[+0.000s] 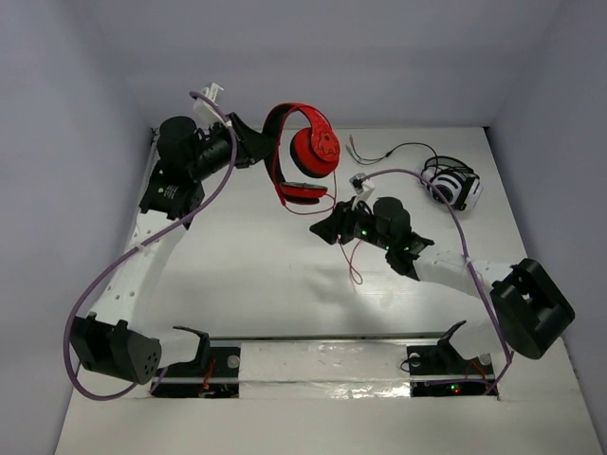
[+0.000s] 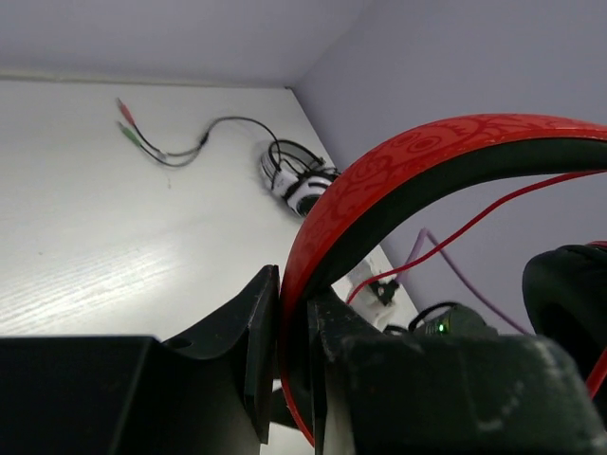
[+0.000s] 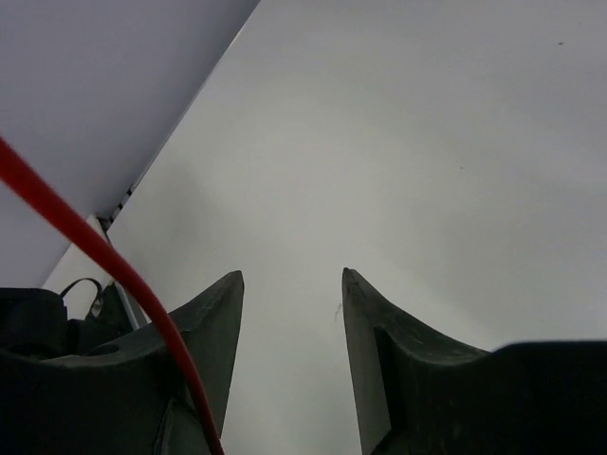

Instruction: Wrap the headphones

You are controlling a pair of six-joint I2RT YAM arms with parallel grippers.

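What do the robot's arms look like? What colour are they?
The left arm and right arm are both long white pieces with chunky black joints. A thin purple cable loops along each one. Tiny green lights glow on the right arm. The left tool and right tool each have two black, pointed fingers.

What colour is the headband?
Headband: patterned red outside, black inside; clearest in left wrist view.

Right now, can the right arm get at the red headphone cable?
Probably yes. The right pincer is open, and the red cable runs past one finger, just outside the gap, with nothing blocking it. The left pincer holds the headphones aloft.
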